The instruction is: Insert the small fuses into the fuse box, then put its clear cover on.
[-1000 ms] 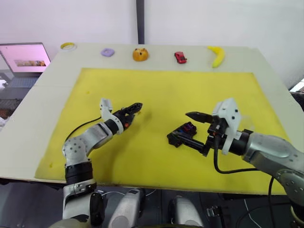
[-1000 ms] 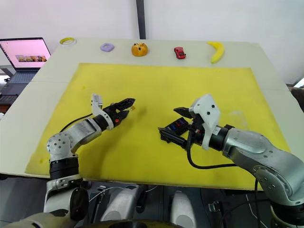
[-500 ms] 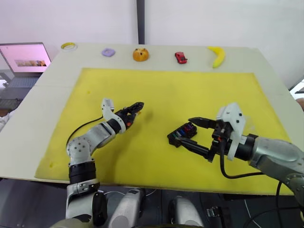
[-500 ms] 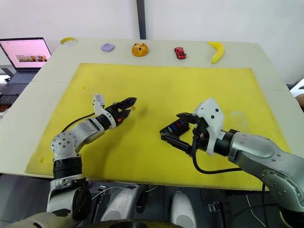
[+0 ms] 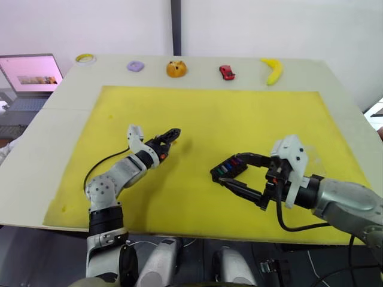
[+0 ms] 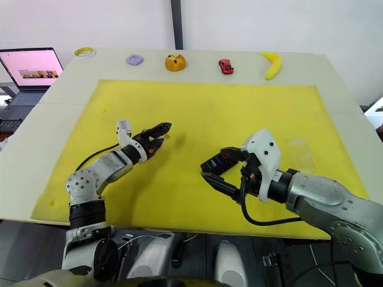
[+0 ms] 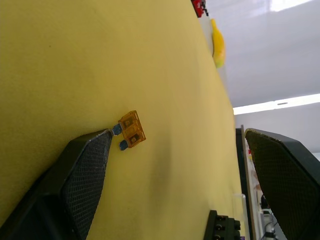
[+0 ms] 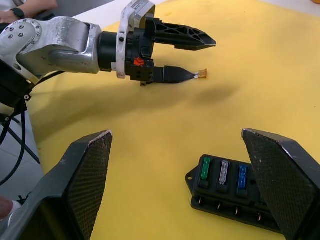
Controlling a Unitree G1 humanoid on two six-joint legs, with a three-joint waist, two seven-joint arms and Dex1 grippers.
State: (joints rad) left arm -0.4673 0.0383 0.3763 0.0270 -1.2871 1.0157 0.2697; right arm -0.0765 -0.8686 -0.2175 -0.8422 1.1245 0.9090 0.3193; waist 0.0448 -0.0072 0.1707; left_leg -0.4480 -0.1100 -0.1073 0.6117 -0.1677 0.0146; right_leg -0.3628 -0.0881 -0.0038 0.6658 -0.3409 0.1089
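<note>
The black fuse box lies on the yellow mat, with green, grey and blue small fuses seated in one row. My right gripper hovers open just over the box, one finger on each side of it. An amber fuse lies loose on the mat at the left. My left gripper is open, its lower fingertip right beside that fuse's prongs. The clear cover rests flat on the mat just beyond my right forearm.
Along the table's far edge stand a tape roll, a purple piece, an orange toy, a red toy car and a banana. A laptop sits off the table's left.
My right gripper has dropped lower and drawn back a little toward the near edge, staying open over the box. The left gripper and the amber fuse have hardly moved.
</note>
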